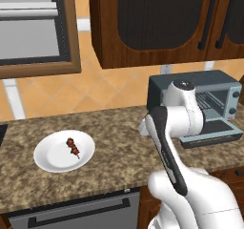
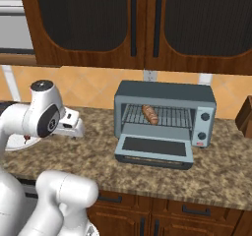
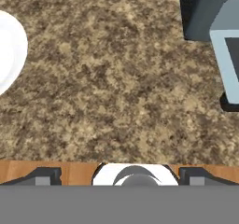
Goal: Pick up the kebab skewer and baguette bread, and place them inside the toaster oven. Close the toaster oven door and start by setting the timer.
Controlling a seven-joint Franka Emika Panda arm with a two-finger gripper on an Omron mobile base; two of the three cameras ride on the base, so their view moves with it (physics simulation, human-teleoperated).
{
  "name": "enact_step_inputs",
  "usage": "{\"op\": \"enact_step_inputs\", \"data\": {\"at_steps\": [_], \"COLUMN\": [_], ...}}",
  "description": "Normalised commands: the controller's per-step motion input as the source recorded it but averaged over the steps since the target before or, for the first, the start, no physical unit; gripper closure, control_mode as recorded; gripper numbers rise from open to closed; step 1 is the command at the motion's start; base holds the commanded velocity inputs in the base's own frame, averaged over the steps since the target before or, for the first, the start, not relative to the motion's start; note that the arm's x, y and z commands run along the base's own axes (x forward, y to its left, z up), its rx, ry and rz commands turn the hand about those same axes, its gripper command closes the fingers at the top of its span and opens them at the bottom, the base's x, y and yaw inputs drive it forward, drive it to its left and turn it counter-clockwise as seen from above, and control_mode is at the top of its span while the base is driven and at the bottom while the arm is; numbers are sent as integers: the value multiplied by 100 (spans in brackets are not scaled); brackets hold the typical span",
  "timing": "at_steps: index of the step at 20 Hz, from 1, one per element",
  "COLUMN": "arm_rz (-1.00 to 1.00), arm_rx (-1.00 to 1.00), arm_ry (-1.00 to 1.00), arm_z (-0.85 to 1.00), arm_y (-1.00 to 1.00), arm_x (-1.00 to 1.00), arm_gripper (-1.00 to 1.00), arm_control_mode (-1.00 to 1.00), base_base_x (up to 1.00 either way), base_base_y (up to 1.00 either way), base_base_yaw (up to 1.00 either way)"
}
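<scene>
Hand view is looking straight down on the speckled brown counter (image 3: 116,78). The white plate (image 3: 9,50) is showing as a curved edge at the left border. The toaster oven (image 3: 205,13) is occupying the upper right corner, its toaster oven door (image 3: 226,64) lying open and flat, projecting over the counter. The hand's fingertips (image 3: 44,176) are standing wide apart at the bottom

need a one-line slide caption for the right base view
Baguette bread lies on the rack of the toaster oven, toaster oven door dropped open, white arm at left.
</scene>
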Motion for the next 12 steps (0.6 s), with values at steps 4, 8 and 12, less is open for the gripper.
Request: {"op": "enact_step_inputs", "data": {"at_steps": [4,8,12], "arm_rz": [3,0,0], "arm_rx": [0,0,0], "arm_ry": [0,-3,-4], "arm_z": [0,0,0], "arm_y": [100,100,92], "arm_x": [0,0,10], "arm_gripper": [-100,-100,-100], "arm_control_mode": [-100,-100,-100], "base_base_x": [0,0,0], "base_base_y": [0,0,0], "base_base_yaw": [0,0,0]}}
